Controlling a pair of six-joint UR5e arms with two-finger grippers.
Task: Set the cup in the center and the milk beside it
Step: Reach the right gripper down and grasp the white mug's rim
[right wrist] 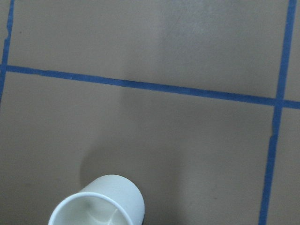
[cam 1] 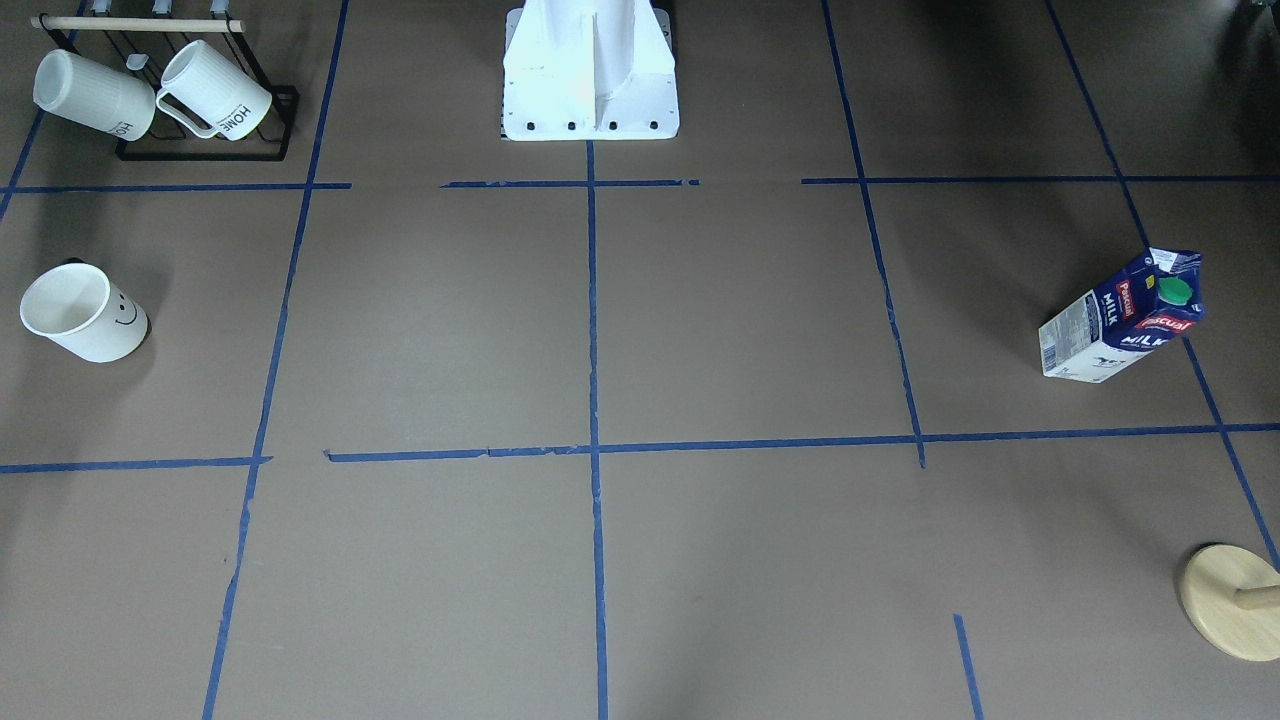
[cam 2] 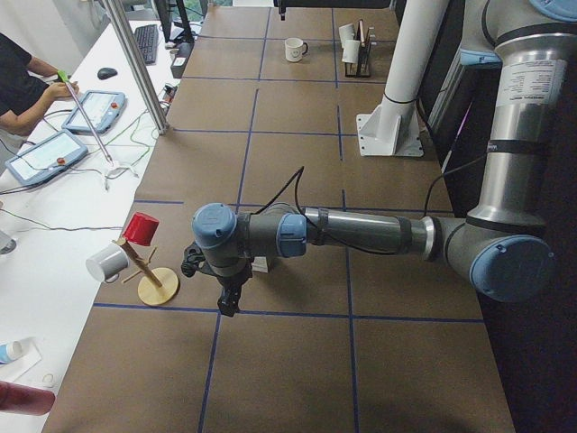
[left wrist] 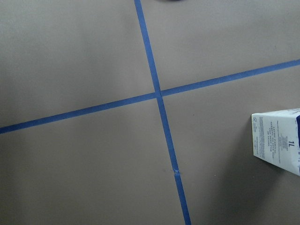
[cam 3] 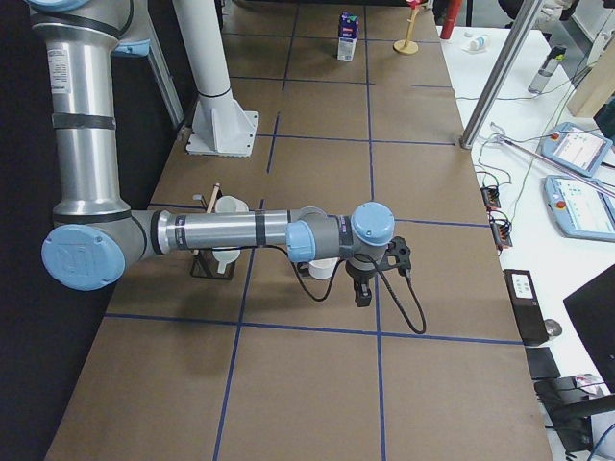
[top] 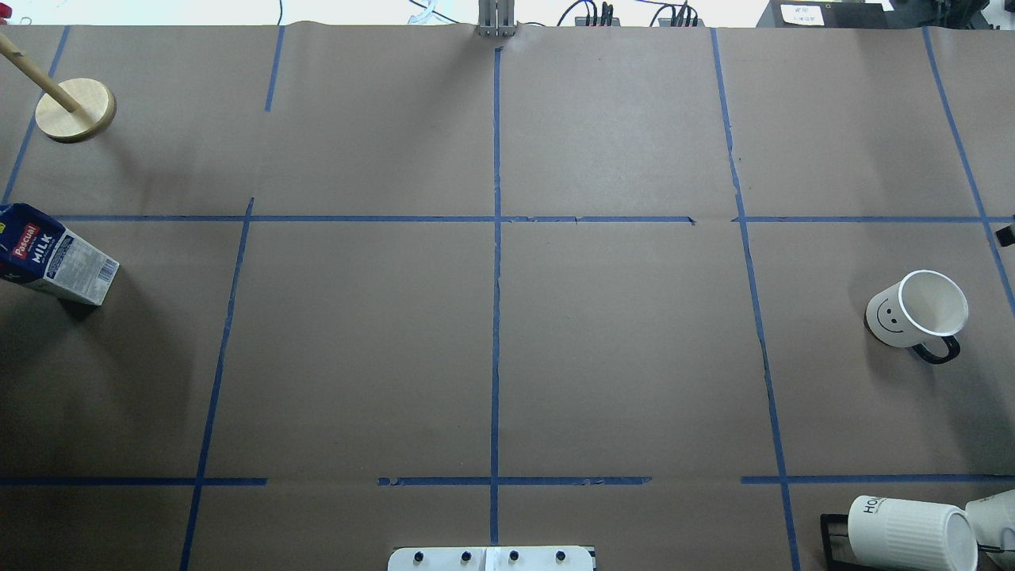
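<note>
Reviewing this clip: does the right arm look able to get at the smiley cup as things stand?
Likely yes. The right tool hangs close by the cup, which stands upright with nothing crowding it. The mug rack sits apart, and nothing lies between tool and cup.

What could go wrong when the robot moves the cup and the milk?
The milk is tall and narrow, so a nudge might tip it over. The cup is round and smooth, so it might slip or twist when it is grabbed.
</note>
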